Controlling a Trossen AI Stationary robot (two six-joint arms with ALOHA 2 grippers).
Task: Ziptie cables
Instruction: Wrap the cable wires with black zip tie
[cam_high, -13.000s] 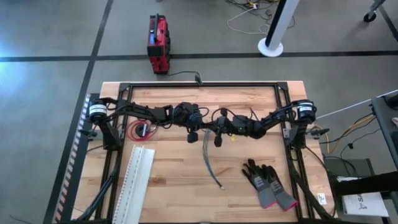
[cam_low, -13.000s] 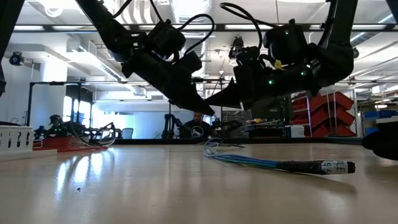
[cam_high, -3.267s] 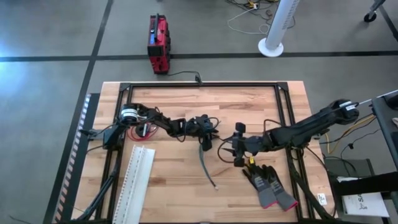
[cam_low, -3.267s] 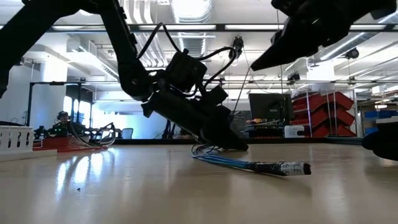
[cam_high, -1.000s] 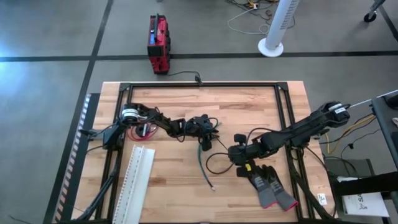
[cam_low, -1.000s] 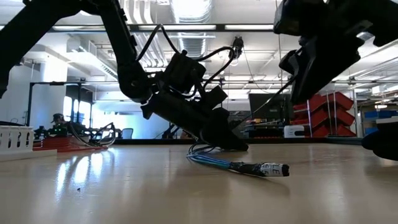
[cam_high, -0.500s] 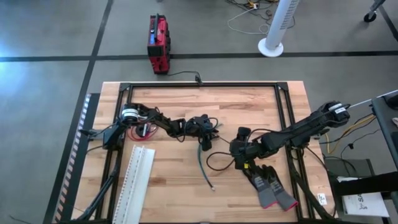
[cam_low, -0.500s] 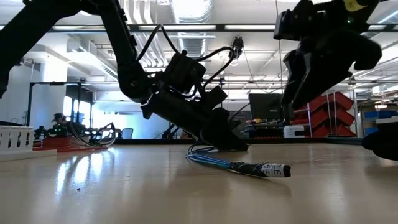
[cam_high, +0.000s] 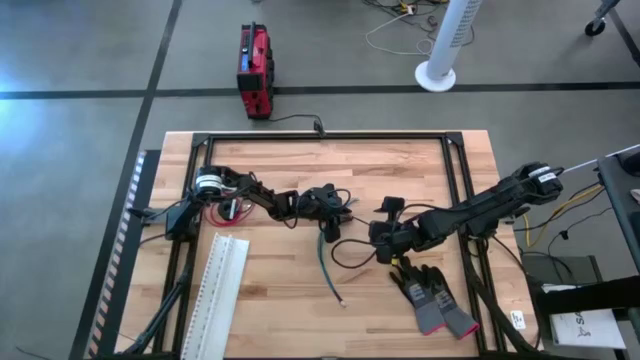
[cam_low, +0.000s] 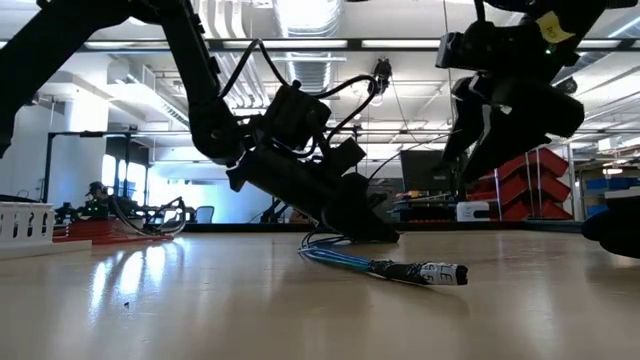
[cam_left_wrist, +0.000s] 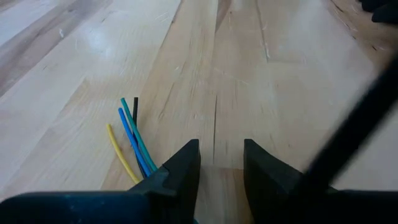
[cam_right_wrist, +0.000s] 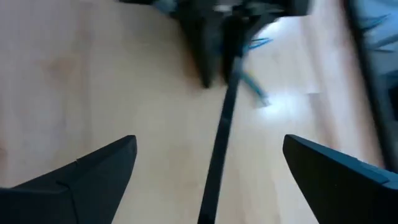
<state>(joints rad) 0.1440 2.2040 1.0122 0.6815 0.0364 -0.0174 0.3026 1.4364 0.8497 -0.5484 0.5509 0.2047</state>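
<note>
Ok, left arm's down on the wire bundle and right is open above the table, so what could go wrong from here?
1. The left gripper pins only one end of the cable bundle; the free end could swing if nudged.
2. A thin black strand runs between the right gripper's wide-open fingers; closing may miss or snag it.
3. The gloves lie just beside the right gripper and could be dragged.

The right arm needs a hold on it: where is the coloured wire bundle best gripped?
Its dark sleeved end, from above, jaws across it: the wire bundle lies flat, and the left gripper occupies the frayed end.
</note>
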